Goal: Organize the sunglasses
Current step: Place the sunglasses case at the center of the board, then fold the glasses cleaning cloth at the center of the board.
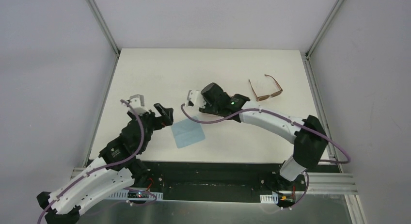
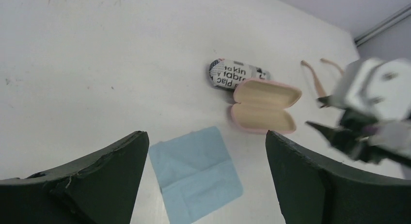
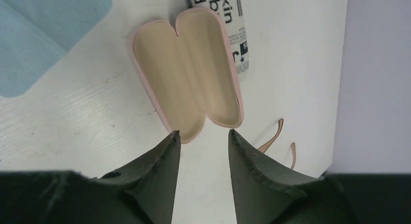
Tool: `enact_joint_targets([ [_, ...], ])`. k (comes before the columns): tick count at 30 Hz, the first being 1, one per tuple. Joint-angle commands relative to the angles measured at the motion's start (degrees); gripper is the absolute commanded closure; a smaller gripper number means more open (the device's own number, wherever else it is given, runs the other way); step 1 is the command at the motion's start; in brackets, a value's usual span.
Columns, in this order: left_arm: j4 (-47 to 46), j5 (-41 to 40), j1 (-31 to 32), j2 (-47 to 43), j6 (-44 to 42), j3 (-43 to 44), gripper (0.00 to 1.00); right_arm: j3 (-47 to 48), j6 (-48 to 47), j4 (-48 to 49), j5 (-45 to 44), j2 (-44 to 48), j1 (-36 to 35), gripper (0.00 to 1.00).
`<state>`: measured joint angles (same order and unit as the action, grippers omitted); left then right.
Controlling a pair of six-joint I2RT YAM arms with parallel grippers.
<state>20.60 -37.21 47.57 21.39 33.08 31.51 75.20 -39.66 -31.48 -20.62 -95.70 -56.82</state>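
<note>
- Here, nearest the arm bases, the left fingers point(image 2: 206, 136) stand wide apart and hold nothing. They hang to the left of the light blue cloth point(image 2: 196, 173), which lies flat on the table point(image 1: 145, 73).
- A little farther in, the right fingers point(image 3: 202, 134) are set to a narrow gap and are also empty. They sit just above one end of the pink case point(image 3: 186, 73), which lies open with its tan lining up and nothing inside.
- Right against the pink case on its far side lies the lettered case point(image 2: 237, 74), closed. Whether the two touch cannot be told for certain.
- Farthest out, the brown sunglasses point(image 1: 265, 89) rest on the far right part of the table, well apart from both cases. Their temples are unfolded and point toward the far edge. The front bar, which is the long axis, runs roughly left to right with a slight tilt.
- From the right fingers the pair lies to the right and somewhat farther away. The right arm is plainly the nearer one, since the left would have to reach across both cases.
- A grasp would probably need the right fingers turned so they close across the front bar or a temple, not along it.
- No pale-framed pair shows in any view.
</note>
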Motion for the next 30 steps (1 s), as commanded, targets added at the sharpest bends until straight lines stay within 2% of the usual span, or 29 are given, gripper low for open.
enact_joint_targets([
  [1, 6.11, 3.31, 0.01, 16.14, -4.82, 6.99, 0.09, 1.08, 7.37, -3.49, 14.28, 7.28, 7.01, 0.58],
  [5, 13.99, 6.65, -0.26, 32.89, -7.50, 15.62, 0.17, -3.67, 11.51, -1.91, 30.13, 11.34, 16.52, 0.61],
  [8, 15.82, 11.48, -2.43, 40.09, -9.28, 18.07, 0.23, -9.38, 13.37, 2.79, 39.11, 14.68, 21.68, 0.62],
  [12, 13.34, 27.62, -14.88, 43.24, -12.39, 17.17, 0.35, -15.59, 15.31, 8.00, 44.58, 17.33, 25.16, 0.62],
  [14, 11.98, 30.71, -18.67, 44.17, -12.91, 16.55, 0.37, -18.06, 16.01, 10.23, 45.86, 18.51, 25.84, 0.62],
  [18, 10.49, 34.40, -21.67, 48.56, -13.52, 15.65, 0.37, -21.08, 16.02, 13.20, 46.73, 21.18, 25.87, 0.62],
  [23, 5.74, 37.10, -24.63, 53.42, -13.85, 13.21, 0.55, -21.97, 15.61, 13.55, 47.16, 21.42, 25.92, 0.62],
  [30, 5.21, 39.56, -28.21, 55.89, -15.06, 13.36, 0.60, -22.55, 14.48, 13.04, 47.49, 20.87, 25.90, 0.62],
])
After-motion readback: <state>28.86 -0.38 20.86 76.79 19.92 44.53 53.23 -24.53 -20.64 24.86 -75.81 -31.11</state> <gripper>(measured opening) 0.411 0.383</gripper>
